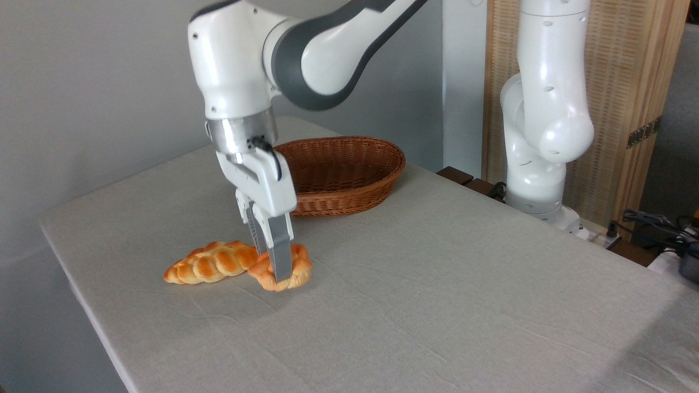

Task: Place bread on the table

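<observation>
The placing step looks nearly finished: the claw [271, 267] has its part-open fingers at the knotted bun [284, 270] without gripping it, and the bun seems to rest on the tabletop [437, 284], touching the braided loaf [210, 262] at the claw's left. Next calls for spreading the fingers and lifting straight up.

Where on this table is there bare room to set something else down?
The table is bare across its whole right half and the front, below the bun. Also bare: the strip behind the braided loaf toward the wall. Crowded: where loaf, bun and fingers meet, up to the basket.
</observation>
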Motion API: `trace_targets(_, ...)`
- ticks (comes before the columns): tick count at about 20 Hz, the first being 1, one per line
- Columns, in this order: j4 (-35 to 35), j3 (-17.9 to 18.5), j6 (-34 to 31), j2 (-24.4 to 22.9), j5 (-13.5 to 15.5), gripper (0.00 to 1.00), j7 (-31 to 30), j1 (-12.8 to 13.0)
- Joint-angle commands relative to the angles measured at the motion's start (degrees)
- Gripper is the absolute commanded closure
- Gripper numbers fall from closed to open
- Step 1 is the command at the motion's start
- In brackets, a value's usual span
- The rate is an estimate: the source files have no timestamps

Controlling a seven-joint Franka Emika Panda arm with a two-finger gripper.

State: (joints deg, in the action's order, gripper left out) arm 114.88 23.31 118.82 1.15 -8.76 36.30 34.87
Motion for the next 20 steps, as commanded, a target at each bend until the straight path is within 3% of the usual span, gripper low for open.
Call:
trace_targets(1,-0.6,0.5,1.4,2.3,-2.0,0.0,0.5,0.4)
trace_targets(14,-2.4,0.1,0.6,1.7,-1.8,0.0,-0.2,0.6)
trace_targets(17,-5.9,0.1,-4.5,0.3,0.0,0.0,-0.5,0.5)
trace_targets(19,-10.3,0.0,-9.2,0.3,3.4,0.0,-0.5,-0.1)
trace_targets(20,-12.2,-0.4,-11.6,0.3,5.7,0.0,-0.5,-1.8)
